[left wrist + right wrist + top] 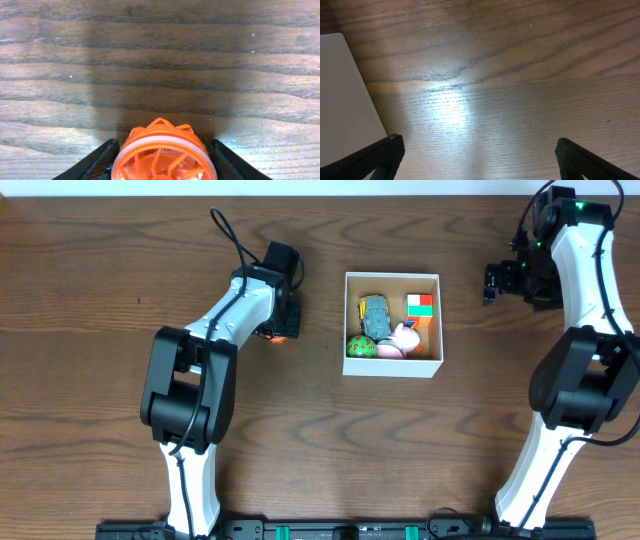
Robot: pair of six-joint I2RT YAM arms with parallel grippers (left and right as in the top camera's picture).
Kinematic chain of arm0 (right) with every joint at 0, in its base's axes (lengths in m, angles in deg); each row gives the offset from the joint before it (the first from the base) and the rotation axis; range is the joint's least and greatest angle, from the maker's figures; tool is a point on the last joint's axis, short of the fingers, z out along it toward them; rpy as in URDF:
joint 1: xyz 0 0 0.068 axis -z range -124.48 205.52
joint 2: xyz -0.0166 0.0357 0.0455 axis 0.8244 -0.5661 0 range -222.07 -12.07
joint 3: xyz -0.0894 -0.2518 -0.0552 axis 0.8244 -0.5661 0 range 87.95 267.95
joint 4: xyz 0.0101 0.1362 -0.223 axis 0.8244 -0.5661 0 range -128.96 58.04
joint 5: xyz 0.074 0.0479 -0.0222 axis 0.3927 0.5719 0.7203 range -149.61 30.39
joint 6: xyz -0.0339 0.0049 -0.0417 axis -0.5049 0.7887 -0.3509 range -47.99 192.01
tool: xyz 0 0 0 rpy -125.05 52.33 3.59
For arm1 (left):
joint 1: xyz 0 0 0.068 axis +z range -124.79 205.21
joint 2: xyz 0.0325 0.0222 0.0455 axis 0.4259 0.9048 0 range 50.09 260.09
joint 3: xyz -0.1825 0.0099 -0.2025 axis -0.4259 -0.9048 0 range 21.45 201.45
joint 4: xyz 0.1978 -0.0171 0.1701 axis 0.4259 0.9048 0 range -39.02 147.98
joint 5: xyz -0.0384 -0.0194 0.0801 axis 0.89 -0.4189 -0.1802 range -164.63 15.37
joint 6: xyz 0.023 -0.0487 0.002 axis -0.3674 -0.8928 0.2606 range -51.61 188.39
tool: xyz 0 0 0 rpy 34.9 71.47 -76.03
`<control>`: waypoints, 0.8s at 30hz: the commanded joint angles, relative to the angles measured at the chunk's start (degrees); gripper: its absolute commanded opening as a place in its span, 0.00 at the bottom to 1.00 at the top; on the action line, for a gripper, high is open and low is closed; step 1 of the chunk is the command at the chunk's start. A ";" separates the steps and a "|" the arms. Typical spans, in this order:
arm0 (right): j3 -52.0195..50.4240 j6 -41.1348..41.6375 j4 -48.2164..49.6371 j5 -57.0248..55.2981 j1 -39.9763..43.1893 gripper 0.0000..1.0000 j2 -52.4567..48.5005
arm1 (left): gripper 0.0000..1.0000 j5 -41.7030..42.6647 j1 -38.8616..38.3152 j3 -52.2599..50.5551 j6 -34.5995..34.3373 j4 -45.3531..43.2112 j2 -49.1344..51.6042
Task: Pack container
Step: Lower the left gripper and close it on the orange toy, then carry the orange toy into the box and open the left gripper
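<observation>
The container (392, 366) is a square white box at the table's middle. It holds several toys: a small car (374, 316), a colourful cube (420, 305), a green ball (360, 347) and a pink and white toy (404, 340). My left gripper (281, 332) is left of the box, shut on an orange wheel-shaped toy (163, 156) with spokes and a white ring. It also shows in the overhead view (279, 334). My right gripper (477, 155) (492, 282) is open and empty over bare wood, right of the box. The box's white wall (342, 95) shows in the right wrist view.
The wooden table (100, 260) spreads around the box. The arm bases stand along the front edge (350, 530).
</observation>
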 commanded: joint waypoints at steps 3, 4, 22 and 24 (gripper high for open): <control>-0.15 -0.63 0.00 0.00 -0.26 0.99 -0.17 | 0.57 -0.63 0.15 -0.22 0.15 0.00 -0.72; -0.15 -0.63 0.00 0.00 -0.26 0.99 -0.17 | 0.57 -0.66 0.15 -0.22 0.15 0.00 -0.72; -0.15 -0.63 0.00 0.02 -0.26 0.99 -0.17 | 0.57 -0.55 -0.28 0.98 0.31 1.62 -16.48; -0.15 -0.63 0.00 0.00 -0.26 0.99 -0.17 | 0.57 0.13 -1.36 0.98 0.28 1.75 -19.78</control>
